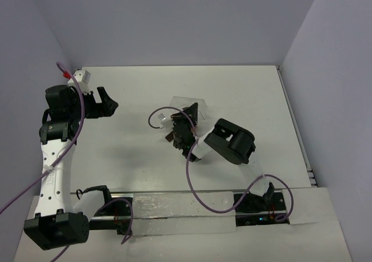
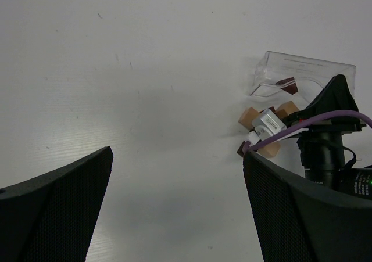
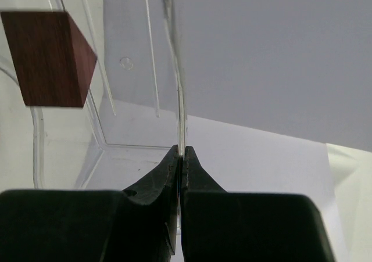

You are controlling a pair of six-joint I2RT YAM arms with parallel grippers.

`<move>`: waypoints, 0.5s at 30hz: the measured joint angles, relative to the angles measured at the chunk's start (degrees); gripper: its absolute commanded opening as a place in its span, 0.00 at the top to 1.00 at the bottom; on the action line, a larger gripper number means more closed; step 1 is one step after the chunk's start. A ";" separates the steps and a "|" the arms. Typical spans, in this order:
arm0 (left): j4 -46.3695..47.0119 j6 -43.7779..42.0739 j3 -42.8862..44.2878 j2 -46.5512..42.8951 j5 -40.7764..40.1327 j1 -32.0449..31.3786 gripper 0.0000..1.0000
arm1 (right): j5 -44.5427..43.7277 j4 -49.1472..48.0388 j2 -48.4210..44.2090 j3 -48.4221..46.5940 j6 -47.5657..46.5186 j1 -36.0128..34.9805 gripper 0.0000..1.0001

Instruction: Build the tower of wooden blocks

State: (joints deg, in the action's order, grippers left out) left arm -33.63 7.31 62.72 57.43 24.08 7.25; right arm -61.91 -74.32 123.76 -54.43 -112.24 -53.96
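Fingers (image 3: pixel 157 186) of the right gripper (image 3: pixel 181 153) are pressed together on the thin upright wall of a clear rectangular plastic tray (image 3: pixel 152 58), pinching its edge between them. Inside that tray, close to the lens, sits one dark reddish-brown wooden cube (image 3: pixel 47 57); its top left corner just reaches the frame edge. From above, the right gripper (image 1: pixel 195 108) covers much of the tray (image 1: pixel 181 101), so only a pale glassy outline can be made out on the white table (image 1: pixel 250 99).

On the left gripper (image 2: pixel 177 151), both black fingers (image 2: pixel 58 210) stand wide apart with nothing between them, over bare table well to the left of the tray; from overhead this gripper (image 1: pixel 111 105) sits near the far left corner.

Several light tan wooden cubes (image 2: pixel 250 118) and a second dark cube (image 2: pixel 241 150) lie loose in a small cluster just in front of the tray (image 2: pixel 308 70), on the table. A purple cable (image 2: pixel 325 118) and a small white tag (image 2: pixel 268 122) cross the cluster, hiding part of it, so the count cannot be told. In the top view the cubes (image 1: pixel 170 137) are only a brownish smudge beside the right arm's wrist.
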 measured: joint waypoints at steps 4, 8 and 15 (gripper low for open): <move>-0.04 0.00 0.00 -0.03 -0.02 0.00 0.01 | -0.09 0.10 -1.95 0.02 0.08 1.12 1.00; -0.01 0.00 0.00 -0.21 -0.02 0.00 0.01 | -0.73 -0.04 -2.95 0.65 0.27 1.93 1.00; -0.02 -0.01 0.00 -0.47 -0.02 0.00 0.01 | -0.40 0.05 -3.02 1.07 0.42 -1.53 1.00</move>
State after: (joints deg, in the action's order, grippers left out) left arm -33.65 7.30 62.72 56.96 24.05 7.25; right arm -62.31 -74.26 120.75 -53.36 -111.82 -55.48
